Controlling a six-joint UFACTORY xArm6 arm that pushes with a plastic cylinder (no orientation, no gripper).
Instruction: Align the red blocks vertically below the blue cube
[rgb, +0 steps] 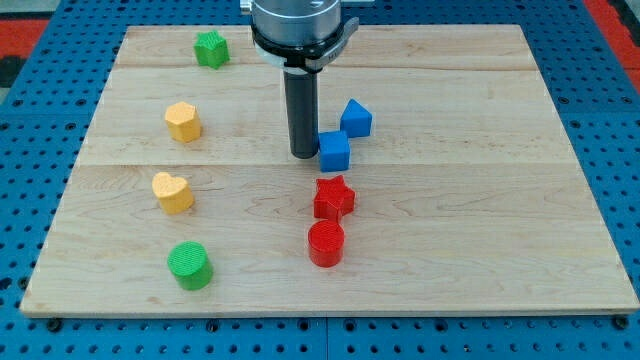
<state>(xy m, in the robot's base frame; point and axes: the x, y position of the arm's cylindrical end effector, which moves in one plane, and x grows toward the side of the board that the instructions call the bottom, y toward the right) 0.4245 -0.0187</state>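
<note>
Blocks lie scattered over the wooden table (450, 100), which fills most of the frame. At upper left sits a green star (211, 49). Below it, down the left side, come a yellow hexagon-like block (183, 121), then a yellow heart (173, 192), then a green cylinder (189, 265) at lower left.

Near the centre the arm (300, 30) comes down from the top edge as a straight dark rod. It carries no end effector with jaws, so nothing is held or gripped; it ends in my tip (304, 155), which rests on the table just left of the blue cube (334, 151), touching it or very nearly so.

Directly below the blue cube is the red star (333, 197), close under it with a small gap. Below that, the red cylinder (326, 244) sits just beneath the star, slightly to its left, the two nearly touching. Together the cube, star and cylinder form a rough column running down the middle of the frame.

Up and to the right of the blue cube, just beside its upper right corner, stands a second blue block (356, 118) with a peaked top.
</note>
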